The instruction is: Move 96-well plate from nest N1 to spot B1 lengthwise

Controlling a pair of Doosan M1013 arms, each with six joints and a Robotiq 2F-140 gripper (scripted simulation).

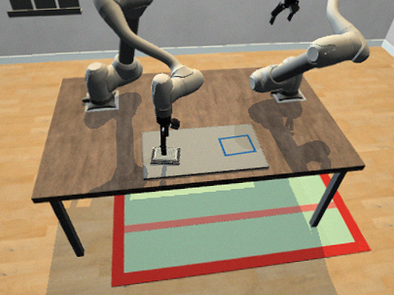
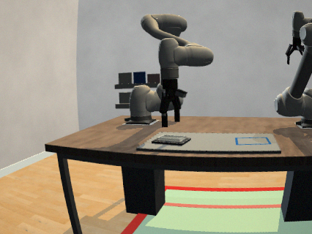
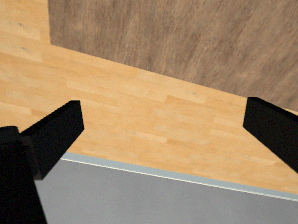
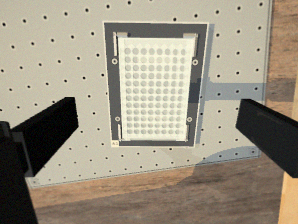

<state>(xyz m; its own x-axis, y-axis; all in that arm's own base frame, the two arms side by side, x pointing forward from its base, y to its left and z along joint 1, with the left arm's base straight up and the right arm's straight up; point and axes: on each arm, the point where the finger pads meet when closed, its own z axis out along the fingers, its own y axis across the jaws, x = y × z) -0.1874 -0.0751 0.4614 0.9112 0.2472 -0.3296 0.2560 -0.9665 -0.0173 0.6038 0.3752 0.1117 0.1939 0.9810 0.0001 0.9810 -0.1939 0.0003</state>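
The white 96-well plate (image 1: 173,154) (image 2: 172,138) (image 4: 154,90) sits in the dark plate nest (image 4: 113,100) near one end of the perforated board. The blue taped outline (image 1: 222,147) (image 2: 236,141) lies bare toward the board's other end. My right gripper (image 1: 163,153) (image 2: 171,123) (image 4: 157,112) is open and empty, pointing down above the plate, with its fingertips to either side of the plate in the right wrist view. My left gripper (image 1: 280,21) (image 2: 295,57) (image 3: 163,113) is open and empty, raised far from the plate.
The perforated board (image 1: 199,162) (image 2: 212,147) lies near the front edge of the wooden table (image 1: 62,142) (image 2: 91,137). The two arm bases stand at the table's back. Shelves with boxes (image 2: 139,77) are on the wall behind.
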